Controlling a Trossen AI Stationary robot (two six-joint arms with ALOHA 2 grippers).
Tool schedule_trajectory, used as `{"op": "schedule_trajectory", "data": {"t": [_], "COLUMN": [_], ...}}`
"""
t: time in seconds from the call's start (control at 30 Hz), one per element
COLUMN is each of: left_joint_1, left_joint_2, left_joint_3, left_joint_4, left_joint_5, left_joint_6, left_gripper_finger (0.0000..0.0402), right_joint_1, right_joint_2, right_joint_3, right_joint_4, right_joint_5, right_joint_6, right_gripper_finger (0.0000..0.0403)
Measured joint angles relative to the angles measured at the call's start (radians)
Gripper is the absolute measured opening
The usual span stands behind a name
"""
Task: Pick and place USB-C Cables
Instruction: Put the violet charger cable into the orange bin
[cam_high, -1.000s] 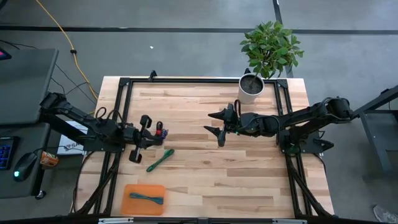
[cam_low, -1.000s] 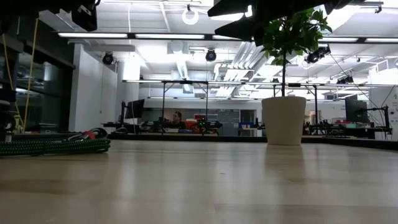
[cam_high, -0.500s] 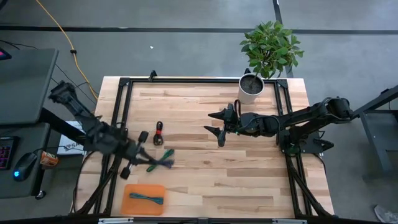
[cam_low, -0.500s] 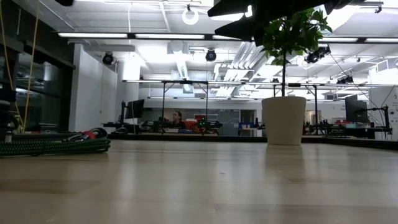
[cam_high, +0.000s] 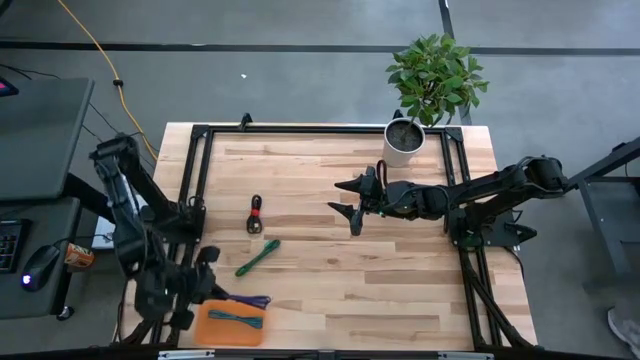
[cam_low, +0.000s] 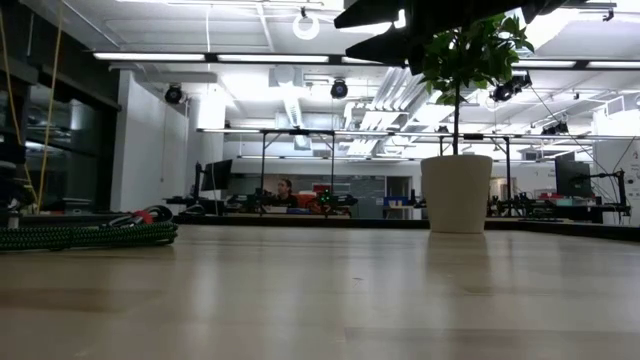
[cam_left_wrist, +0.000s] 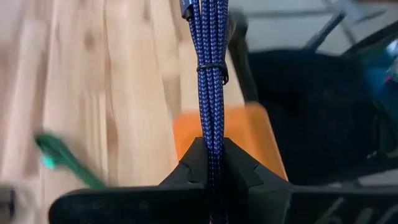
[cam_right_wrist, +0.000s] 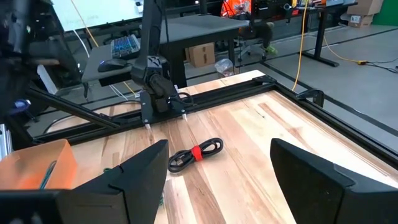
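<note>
A: We log progress. The teal cable (cam_high: 236, 319) lies inside the orange tray (cam_high: 212, 327), so one of four counts as placed.

B: We add the second: the left end effector (cam_left_wrist: 211, 163) has its fingers pinched on the purple-blue cable (cam_left_wrist: 211, 68), which hangs over the near corner of the tray in the left wrist view. From above, the cable sits at the tray's upper edge, held, not released.

A: Remaining, we note the green cable (cam_high: 257, 257) loose on the tabletop (cam_high: 400, 280) just beyond the tray, and the red-and-black cable (cam_high: 255, 214) farther back, apart from it.

B: The right end effector (cam_high: 351, 205) waits mid-table with its fingers spread, carrying nothing.

A: Our judgement: one done, one about to drop, two left.
</note>
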Motion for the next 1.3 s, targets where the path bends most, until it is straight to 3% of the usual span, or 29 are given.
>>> {"op": "schedule_trajectory", "data": {"t": [0.17,0.5,1.0,1.3], "left_joint_1": [-0.052,-0.096,-0.033,-0.016], "left_joint_2": [0.113,0.341,0.439,0.439], "left_joint_3": [0.003,0.003,0.003,0.003], "left_joint_4": [-0.048,-0.033,0.087,0.081], "left_joint_5": [0.073,0.269,0.255,0.277], "left_joint_6": [-0.124,-0.022,0.132,0.122], "left_gripper_finger": [0.0000,0.0000,0.0000,0.0000], "right_joint_1": [0.000,0.000,0.000,0.000], "right_joint_2": [0.000,0.000,0.000,0.000], "right_joint_3": [0.000,0.000,0.000,0.000], "right_joint_4": [0.000,0.000,0.000,-0.002], "right_joint_5": [0.000,0.001,0.001,0.001], "right_joint_6": [0.000,0.000,0.007,0.007], "right_gripper_finger": [0.0273,0.0273,0.0273,0.0273]}}
